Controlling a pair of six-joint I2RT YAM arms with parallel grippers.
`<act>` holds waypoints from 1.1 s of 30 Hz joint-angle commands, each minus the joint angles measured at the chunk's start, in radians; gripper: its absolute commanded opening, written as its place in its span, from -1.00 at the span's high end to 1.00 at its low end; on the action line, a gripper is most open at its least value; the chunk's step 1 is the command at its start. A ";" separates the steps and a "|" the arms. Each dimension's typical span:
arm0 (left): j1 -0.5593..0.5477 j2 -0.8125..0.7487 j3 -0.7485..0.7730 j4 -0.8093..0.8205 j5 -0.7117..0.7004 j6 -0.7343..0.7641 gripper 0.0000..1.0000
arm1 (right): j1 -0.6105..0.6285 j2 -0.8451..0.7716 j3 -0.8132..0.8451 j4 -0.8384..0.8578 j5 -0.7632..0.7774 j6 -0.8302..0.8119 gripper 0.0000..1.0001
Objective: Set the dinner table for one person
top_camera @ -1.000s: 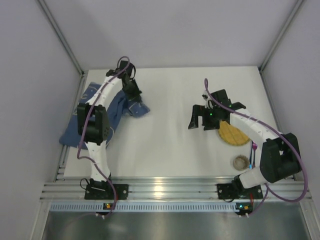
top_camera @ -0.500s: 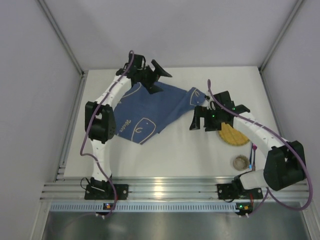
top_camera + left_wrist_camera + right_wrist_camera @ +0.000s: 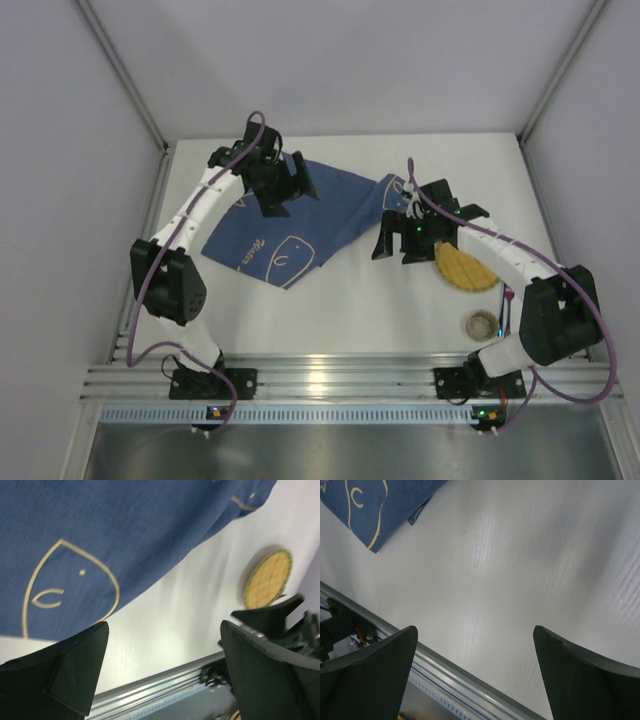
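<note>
Dinner table [image 3: 340, 300] lies beneath the left gripper [image 3: 290, 192] and right gripper [image 3: 398, 248], both jaws spread.

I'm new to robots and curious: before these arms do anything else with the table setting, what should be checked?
1. Left jaws open, empty: ok.
2. Right jaws open, empty: ok.
3. Blue cloth spread on the table: ok.
4. Its corners all flat: not ok, one corner looks folded.
5. Yellow round mat clear of the cloth: ok.
6. Small cup upright: cannot tell.
</note>
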 commanded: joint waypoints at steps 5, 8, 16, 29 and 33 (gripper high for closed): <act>-0.110 -0.160 -0.261 -0.076 -0.214 0.073 -0.97 | 0.055 0.062 0.045 0.059 -0.003 0.051 -0.99; -0.156 -0.165 -0.318 -0.021 -0.248 -0.001 -0.96 | 0.065 0.071 0.043 0.062 0.002 0.056 -1.00; -0.249 -0.096 -0.388 0.021 -0.404 -0.012 -0.90 | 0.065 0.031 0.002 0.059 0.023 0.057 -1.00; -0.315 0.056 -0.376 0.022 -0.559 0.180 -0.54 | 0.065 -0.035 -0.055 0.033 0.064 0.059 -0.99; -0.315 0.099 -0.361 0.018 -0.589 0.209 -0.25 | 0.065 -0.038 -0.052 0.026 0.071 0.057 -0.99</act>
